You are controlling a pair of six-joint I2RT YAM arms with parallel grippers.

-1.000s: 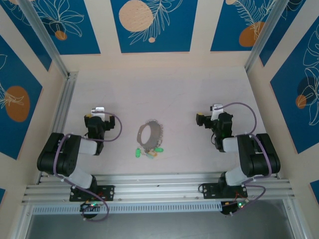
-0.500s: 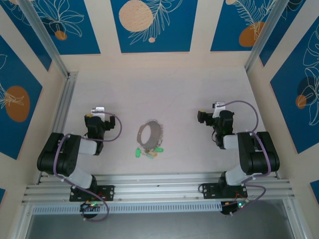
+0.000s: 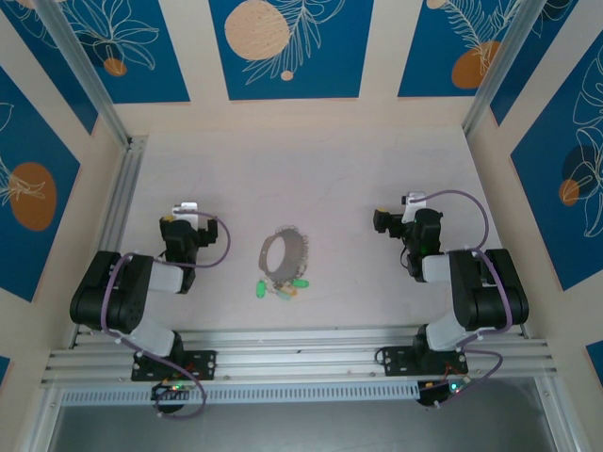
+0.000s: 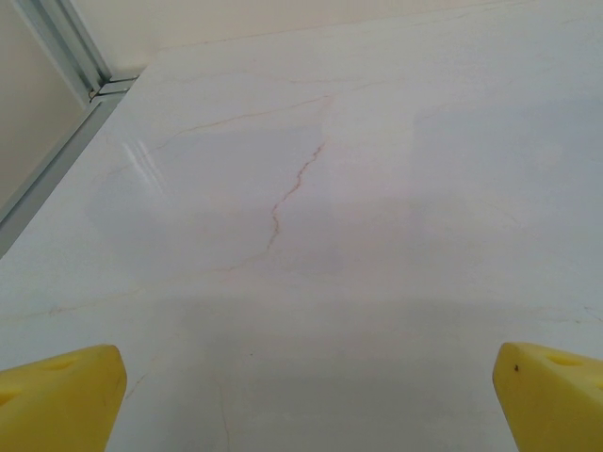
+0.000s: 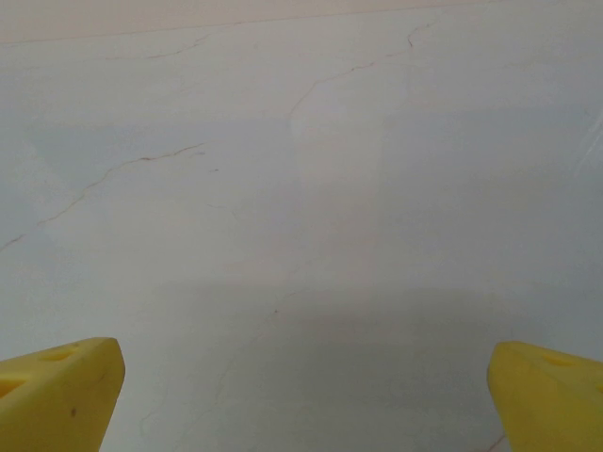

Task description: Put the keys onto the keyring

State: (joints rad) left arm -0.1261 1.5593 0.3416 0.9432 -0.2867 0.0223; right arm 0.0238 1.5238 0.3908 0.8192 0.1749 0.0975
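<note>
Yellow-fingered left hand (image 4: 306, 395) and right hand (image 5: 303, 395) both spread wide, flanking the keyring (image 3: 265, 255).

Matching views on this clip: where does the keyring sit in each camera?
Top external: keyring lies mid-table between the two arms, keys at its near edge.
Left wrist: left fingers, spread wide, over veined table; rail at upper left.
Right wrist: right fingers, spread wide, over veined table.
Shared landmark: the rail along the table's left edge, seen in top external and left wrist.
</note>
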